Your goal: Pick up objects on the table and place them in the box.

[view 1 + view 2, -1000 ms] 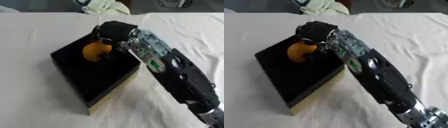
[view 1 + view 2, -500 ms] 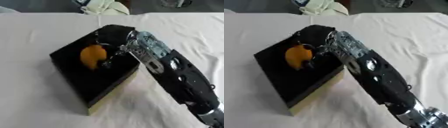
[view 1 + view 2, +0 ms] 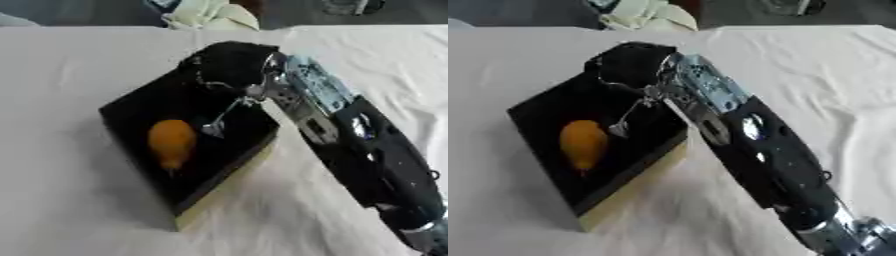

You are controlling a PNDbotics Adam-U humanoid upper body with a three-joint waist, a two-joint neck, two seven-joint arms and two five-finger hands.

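An orange oval fruit-like object (image 3: 171,142) lies inside the black box (image 3: 140,107), near its left side, with nothing touching it. The box has a pale yellow outer wall (image 3: 229,187) and sits askew on the white tablecloth. My right hand (image 3: 229,62) hovers over the box's far corner, its arm reaching in from the lower right. Its fingers are relaxed and hold nothing, and one silver finger (image 3: 219,122) points down toward the box floor, just right of the orange object. My left hand shows in neither view.
A pale crumpled cloth bundle (image 3: 210,12) lies at the table's far edge, with a dark glassy item (image 3: 350,6) at the far right. White tablecloth (image 3: 52,75) surrounds the box, wrinkled at the right.
The orange object has left my right hand and now lies on the box floor, further toward the near left. The hand has opened and drawn back toward the far corner.
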